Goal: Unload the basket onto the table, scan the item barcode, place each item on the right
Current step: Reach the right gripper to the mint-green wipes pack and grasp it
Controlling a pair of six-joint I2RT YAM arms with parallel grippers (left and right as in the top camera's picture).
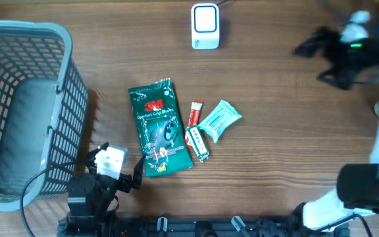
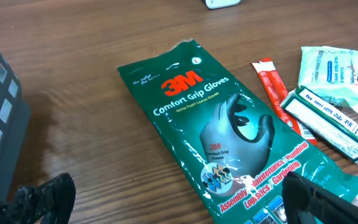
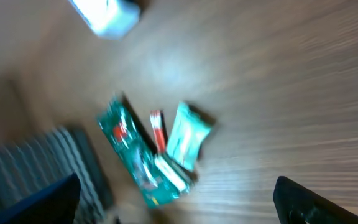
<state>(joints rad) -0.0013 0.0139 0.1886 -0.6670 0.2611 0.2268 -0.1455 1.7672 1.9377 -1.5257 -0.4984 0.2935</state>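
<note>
The glove packet [image 1: 159, 128] lies face up on the worktop [image 1: 275, 171], so its barcode is probably underneath. Your left tool [image 1: 115, 166], released and empty, sits just beside its near edge, placed for pickup. Your right tool [image 3: 179, 202], likewise released, hangs well apart from it.

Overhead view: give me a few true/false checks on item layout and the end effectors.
1. The green plastic 3M glove packet lies flat on the brown wooden table, outside the grey plastic mesh basket. True.
2. The left end effector is clamped on the glove packet. False: it is open and empty.
3. The thin red sachet lies between the glove packet and the pale teal wipes packet. True.
4. The white box-shaped scanner sits inside the basket. False: it stands on the table.
5. The right end effector holds the wipes packet. False: it is open and empty.
</note>
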